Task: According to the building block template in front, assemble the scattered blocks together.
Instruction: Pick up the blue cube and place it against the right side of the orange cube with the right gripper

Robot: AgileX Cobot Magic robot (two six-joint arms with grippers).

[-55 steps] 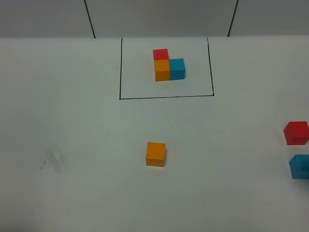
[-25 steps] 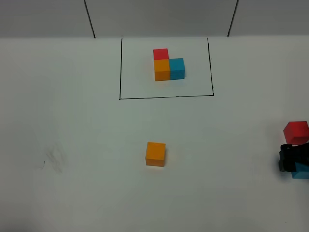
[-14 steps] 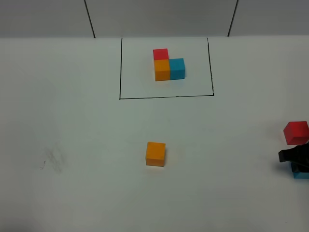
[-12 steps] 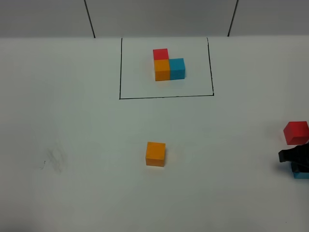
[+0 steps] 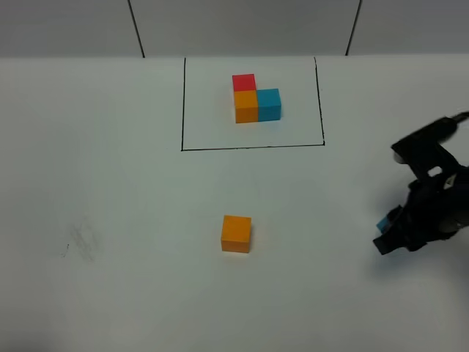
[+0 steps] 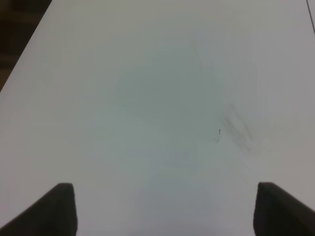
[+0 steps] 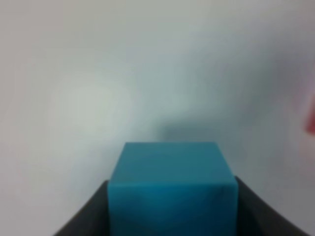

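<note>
Template (image 5: pixel 256 99) red, orange, blue, inside a black frame (image 5: pixel 249 147); orange cube (image 5: pixel 236 234); blue cube (image 7: pixel 172 191); white table (image 5: pixel 110 183).

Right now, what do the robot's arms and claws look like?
The right arm is matte black, built of blocky angular links, with what looks like a thin dark cable running off it. The right claw is black too. The left claw shows only two dark, blunt fingers; no markings visible.

Blue cube (image 7: pixel 172 189) — matt, smooth; tabletop (image 5: pixel 110 147) — matt, possibly laminate.
</note>
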